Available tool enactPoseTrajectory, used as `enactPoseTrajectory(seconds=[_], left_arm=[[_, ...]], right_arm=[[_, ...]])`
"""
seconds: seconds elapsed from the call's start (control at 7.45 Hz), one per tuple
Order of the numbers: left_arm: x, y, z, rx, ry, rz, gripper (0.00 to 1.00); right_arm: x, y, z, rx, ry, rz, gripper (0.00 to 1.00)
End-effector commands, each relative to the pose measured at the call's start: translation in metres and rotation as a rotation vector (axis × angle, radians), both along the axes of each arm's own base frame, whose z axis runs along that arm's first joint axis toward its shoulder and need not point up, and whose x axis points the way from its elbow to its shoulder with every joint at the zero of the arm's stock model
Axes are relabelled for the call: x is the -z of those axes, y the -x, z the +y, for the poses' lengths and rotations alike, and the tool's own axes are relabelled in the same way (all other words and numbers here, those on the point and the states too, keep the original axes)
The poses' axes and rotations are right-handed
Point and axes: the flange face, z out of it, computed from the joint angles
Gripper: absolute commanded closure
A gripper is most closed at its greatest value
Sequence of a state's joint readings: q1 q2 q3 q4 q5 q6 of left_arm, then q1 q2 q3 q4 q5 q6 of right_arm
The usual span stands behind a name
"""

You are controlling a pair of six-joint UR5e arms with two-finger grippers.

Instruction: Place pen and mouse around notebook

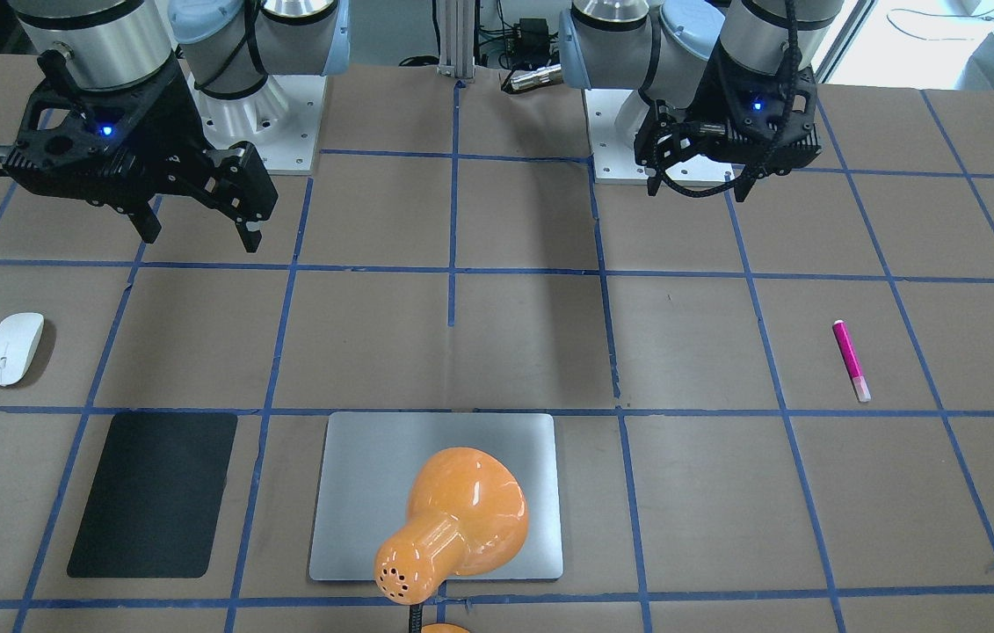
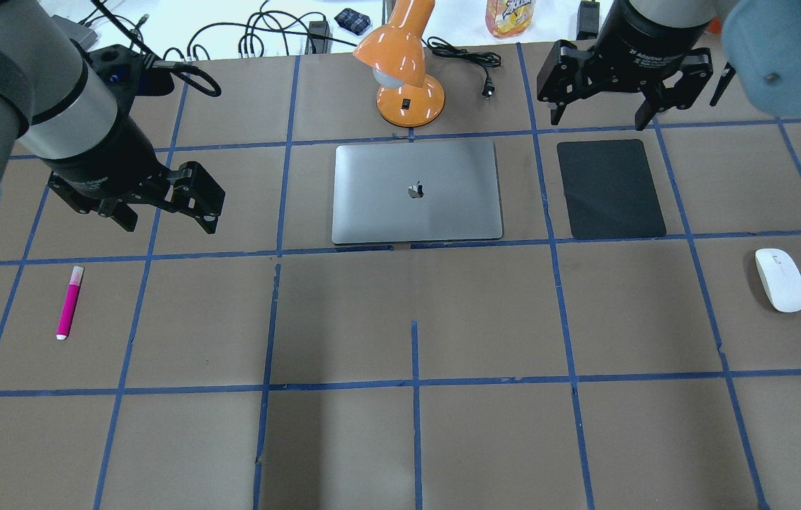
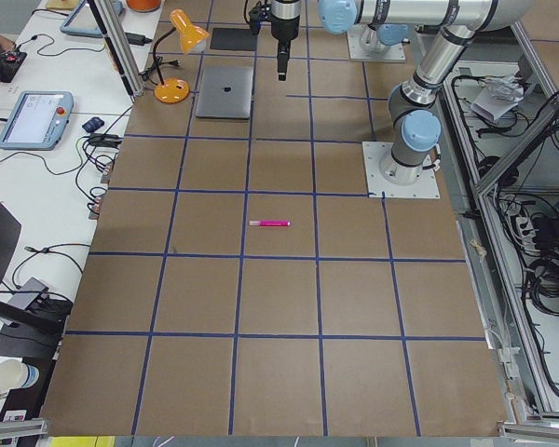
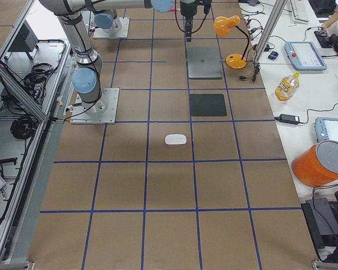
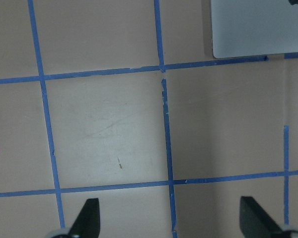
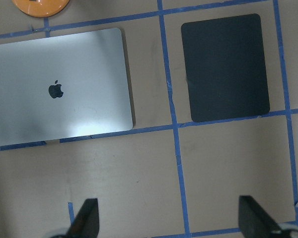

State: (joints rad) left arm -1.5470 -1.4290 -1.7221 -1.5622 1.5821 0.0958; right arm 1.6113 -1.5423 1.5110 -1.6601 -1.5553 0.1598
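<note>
Hands first: overhead, our left hand (image 2: pixel 168 223) and right hand (image 2: pixel 600 119) hang wide open, empty. Nothing is placed: pen (image 2: pixel 69 302) and mouse (image 2: pixel 780 280) lie well apart from the notebook (image 2: pixel 416 191). Facing view: we have bare bench (image 1: pixel 690 492) beside it on the pen's side; the orange lamp (image 1: pixel 461 519) crowds its camera-side edge.

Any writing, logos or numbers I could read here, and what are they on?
Apple logo, no words: notebook.
"2F Adaptive", roughly, rest blurred: right arm's wrist.
White print, too blurred: left arm's wrist.
Yellow label, cut off and blurred: bottle.
</note>
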Motion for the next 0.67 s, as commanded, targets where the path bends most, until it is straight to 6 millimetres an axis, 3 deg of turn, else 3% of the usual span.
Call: enactPoseTrajectory(seconds=[0.0, 0.4, 0.54], left_arm=[[-0.003, 0.000, 0.002, 0.002, 0.013, -0.006, 0.00], [-0.003, 0.007, 0.007, 0.012, 0.006, 0.010, 0.00], [-0.006, 0.008, 0.010, 0.015, 0.010, 0.010, 0.00]], right_arm=[[0.000, 0.000, 0.000, -0.001, -0.001, 0.000, 0.00], [0.000, 0.004, -0.002, 0.001, -0.001, 0.005, 0.00], [0.001, 0.015, -0.004, -0.026, -0.004, 0.022, 0.00]])
